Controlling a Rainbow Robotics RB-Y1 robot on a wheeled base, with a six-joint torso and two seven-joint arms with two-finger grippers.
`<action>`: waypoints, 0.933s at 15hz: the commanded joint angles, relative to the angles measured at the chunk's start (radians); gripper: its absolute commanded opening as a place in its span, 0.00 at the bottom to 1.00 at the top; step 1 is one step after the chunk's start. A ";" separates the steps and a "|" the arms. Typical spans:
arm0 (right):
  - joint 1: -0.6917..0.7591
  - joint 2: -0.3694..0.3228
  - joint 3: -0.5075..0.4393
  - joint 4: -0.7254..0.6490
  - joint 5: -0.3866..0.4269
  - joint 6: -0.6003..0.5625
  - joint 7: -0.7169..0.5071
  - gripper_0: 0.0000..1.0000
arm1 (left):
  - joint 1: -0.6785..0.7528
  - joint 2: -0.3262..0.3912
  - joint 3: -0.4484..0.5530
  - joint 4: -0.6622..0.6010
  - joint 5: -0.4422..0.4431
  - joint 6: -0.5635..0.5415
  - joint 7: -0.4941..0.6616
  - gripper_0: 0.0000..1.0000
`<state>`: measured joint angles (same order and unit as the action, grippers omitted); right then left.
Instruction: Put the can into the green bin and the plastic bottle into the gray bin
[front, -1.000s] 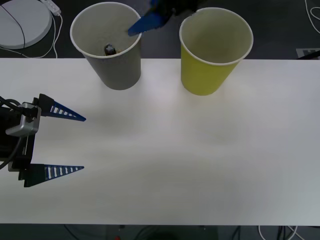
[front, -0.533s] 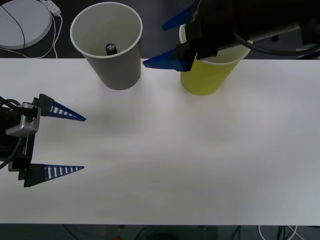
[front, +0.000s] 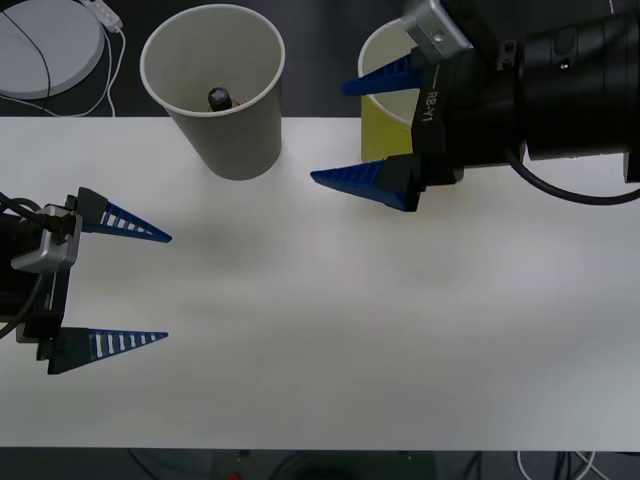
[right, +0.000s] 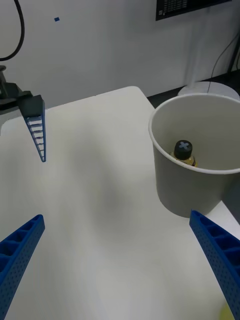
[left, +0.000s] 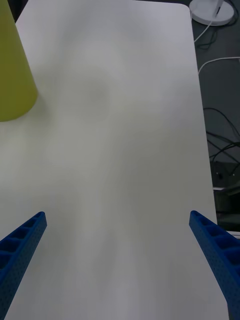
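Observation:
The gray bin (front: 225, 120) stands at the table's far left of centre, and the plastic bottle's black cap (front: 219, 98) shows upright inside it. In the right wrist view, the bottle (right: 183, 150) sits within the gray bin (right: 190, 190). My right gripper (front: 328, 133) hangs open and empty just in front of the green bin (front: 380, 130), covering most of it. The green bin (left: 12, 75) also appears in the left wrist view. My left gripper (front: 168, 288) rests open at the table's left edge. The can is out of view.
A white round device (front: 45, 40) with a cable lies on the floor beyond the table's far left corner. The white table (front: 320, 340) spreads wide between the two arms. My left gripper's finger (right: 37, 130) appears across the table in the right wrist view.
My right gripper has drawn back from above the gray bin, moving right and toward me, and now hangs before the green bin. The bottle stays in the gray bin. The left arm is still.

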<state>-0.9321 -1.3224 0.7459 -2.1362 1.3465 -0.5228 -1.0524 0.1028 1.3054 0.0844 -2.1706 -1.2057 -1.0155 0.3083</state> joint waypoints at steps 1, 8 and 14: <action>0.187 0.034 -0.160 -0.051 0.083 -0.048 0.022 1.00 | 0.000 0.000 0.000 0.000 0.000 0.000 0.000 1.00; 0.427 0.025 -0.283 -0.091 0.013 -0.051 0.262 1.00 | 0.000 0.000 0.000 0.000 0.000 0.000 0.000 1.00; 0.673 0.038 -0.491 -0.090 -0.231 -0.187 0.601 1.00 | 0.000 0.000 0.000 0.000 0.000 0.000 0.000 1.00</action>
<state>-0.2846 -1.2871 0.2782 -2.2261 1.1337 -0.6916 -0.4836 0.1028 1.3054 0.0844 -2.1706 -1.2057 -1.0155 0.3083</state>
